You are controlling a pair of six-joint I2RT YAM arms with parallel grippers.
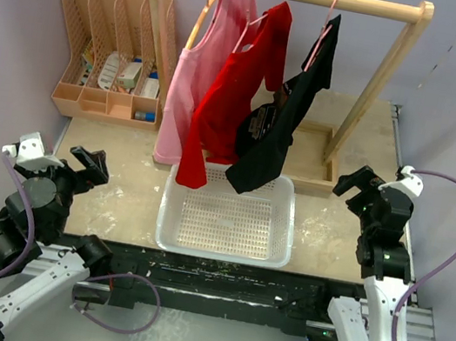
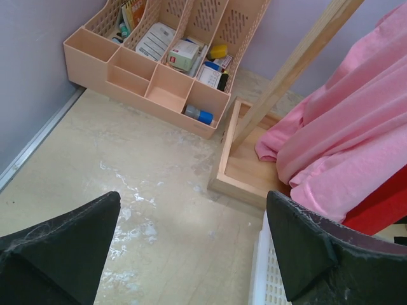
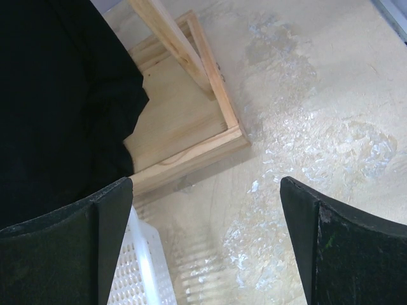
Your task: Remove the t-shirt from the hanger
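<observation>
On black t-shirt [image 1: 297, 103], unreadable print [image 1: 263, 124]

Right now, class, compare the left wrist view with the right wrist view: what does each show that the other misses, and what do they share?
Left wrist only: the peach desk organizer with its small items, the pink garment and an edge of the red garment.

Right wrist only: the black garment.

Both: the wooden rack base with its slanted post, a corner of the white basket, the scuffed table, and an open gripper: the left gripper and the right gripper.
</observation>
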